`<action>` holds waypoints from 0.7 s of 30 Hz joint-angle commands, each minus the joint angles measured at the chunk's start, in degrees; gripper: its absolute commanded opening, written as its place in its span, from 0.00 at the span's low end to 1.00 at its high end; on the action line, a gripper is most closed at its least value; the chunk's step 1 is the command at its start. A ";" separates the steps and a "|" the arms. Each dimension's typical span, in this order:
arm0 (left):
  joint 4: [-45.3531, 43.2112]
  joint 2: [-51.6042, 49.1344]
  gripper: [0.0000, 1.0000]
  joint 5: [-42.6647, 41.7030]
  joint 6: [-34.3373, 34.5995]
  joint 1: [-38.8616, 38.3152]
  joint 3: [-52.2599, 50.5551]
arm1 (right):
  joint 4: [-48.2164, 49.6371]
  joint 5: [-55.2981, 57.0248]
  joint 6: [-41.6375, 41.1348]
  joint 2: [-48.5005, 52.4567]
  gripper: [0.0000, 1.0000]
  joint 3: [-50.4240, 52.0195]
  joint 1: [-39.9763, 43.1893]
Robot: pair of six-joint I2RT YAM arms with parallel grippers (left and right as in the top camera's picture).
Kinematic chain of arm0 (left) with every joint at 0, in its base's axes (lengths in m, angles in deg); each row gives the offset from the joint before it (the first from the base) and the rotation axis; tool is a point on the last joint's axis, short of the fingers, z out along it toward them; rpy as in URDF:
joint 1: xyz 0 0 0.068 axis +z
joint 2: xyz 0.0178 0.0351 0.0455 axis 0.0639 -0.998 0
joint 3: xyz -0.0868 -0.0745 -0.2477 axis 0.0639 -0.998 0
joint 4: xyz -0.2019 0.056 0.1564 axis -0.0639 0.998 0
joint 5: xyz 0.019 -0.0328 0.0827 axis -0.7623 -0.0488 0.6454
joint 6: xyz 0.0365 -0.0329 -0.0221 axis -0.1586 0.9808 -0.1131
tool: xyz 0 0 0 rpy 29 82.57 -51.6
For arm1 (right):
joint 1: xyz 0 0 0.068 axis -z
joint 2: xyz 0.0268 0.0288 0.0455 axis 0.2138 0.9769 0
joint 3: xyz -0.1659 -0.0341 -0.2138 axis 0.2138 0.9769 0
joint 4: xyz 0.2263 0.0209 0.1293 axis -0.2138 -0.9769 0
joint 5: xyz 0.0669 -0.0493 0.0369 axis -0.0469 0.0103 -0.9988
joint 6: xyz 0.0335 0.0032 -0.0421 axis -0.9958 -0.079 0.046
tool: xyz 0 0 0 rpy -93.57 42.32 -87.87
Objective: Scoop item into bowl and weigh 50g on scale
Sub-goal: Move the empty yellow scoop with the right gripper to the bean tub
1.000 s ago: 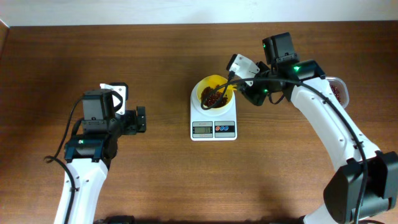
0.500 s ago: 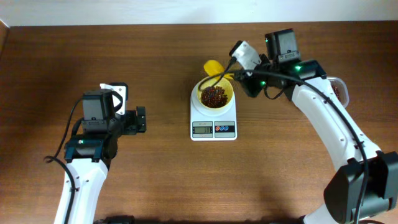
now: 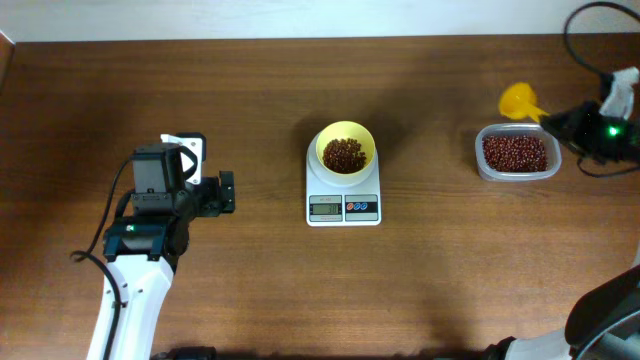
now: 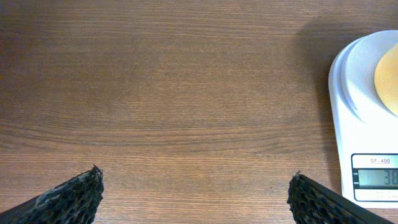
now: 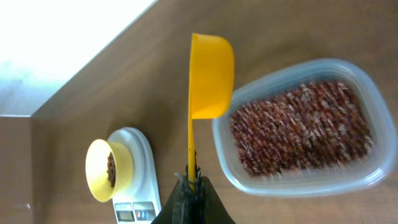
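The pale yellow bowl (image 3: 324, 148) sits on the white scale (image 3: 322, 184) at mid-table, with a heap of dark reddish-brown beans (image 3: 345, 154) in it. My right gripper (image 3: 560, 120) is shut on the handle of a yellow scoop (image 3: 520, 100), which hangs just past the far left corner of the clear container (image 3: 480, 160). No beans show in the scoop. In the right wrist view the scoop (image 5: 211, 74) hangs beside the container's beans (image 5: 305, 127), held by the right gripper (image 5: 191, 183). My left gripper (image 3: 226, 192) rests open, left of the scale. Only bare wood shows between its fingertips (image 4: 93, 183).
The clear container holds a full layer of beans (image 3: 516, 152) at the right side of the table. In the left wrist view the scale (image 4: 367, 143) and the bowl's edge (image 4: 388, 81) show at the far right. The table's far edge meets a white wall.
My right arm has swung from over the bowl to the far right, carrying the scoop to the container. The bowl now stands uncovered with beans in it. The left arm has not moved.
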 commanded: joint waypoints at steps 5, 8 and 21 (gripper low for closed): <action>-0.09 -0.31 0.99 0.39 -0.87 0.28 -0.15 | -7.08 13.70 14.69 -1.38 0.04 -0.74 -3.89; -0.09 -0.31 0.99 0.39 -0.87 0.28 -0.15 | -7.78 24.44 19.93 -1.07 0.04 -0.74 -7.06; -0.09 -0.31 0.99 0.39 -0.87 0.28 -0.15 | -5.77 38.86 22.12 4.98 0.04 -0.70 -12.61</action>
